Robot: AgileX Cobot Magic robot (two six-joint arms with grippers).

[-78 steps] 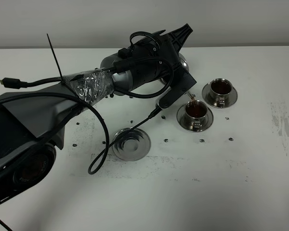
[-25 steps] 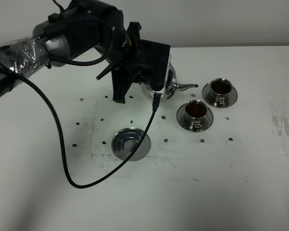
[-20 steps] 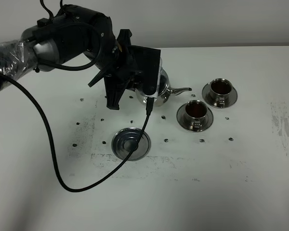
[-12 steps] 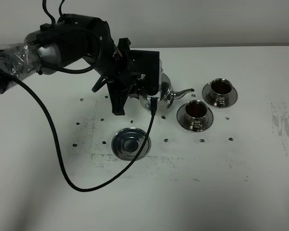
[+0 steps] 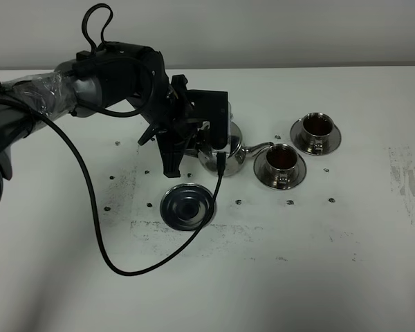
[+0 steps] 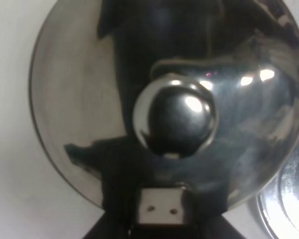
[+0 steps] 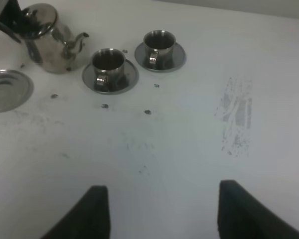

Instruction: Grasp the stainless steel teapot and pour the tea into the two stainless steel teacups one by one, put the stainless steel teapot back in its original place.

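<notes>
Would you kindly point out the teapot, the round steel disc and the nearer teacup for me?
teapot [image 7: 42,37]: right wrist view, on its body.
round steel disc [image 5: 187,206]: exterior high view, on its ringed face.
nearer teacup [image 5: 281,158]: exterior high view, on the tea inside.

"What is the table [image 5: 346,277] like?"

"It is big and white. It fills most of the view. It has small dark spots [image 5: 290,203] on it, and some gray scuffs [image 5: 409,181] near one side. There is a faint smudgy line [image 5: 263,235] across the middle too."

"What is behind it?"

"A plain gray wall [image 5: 263,31]. It runs along the far edge of the table."

"Is it bright?"

"Yes. The light is soft and even, and the shadows are weak."
</notes>
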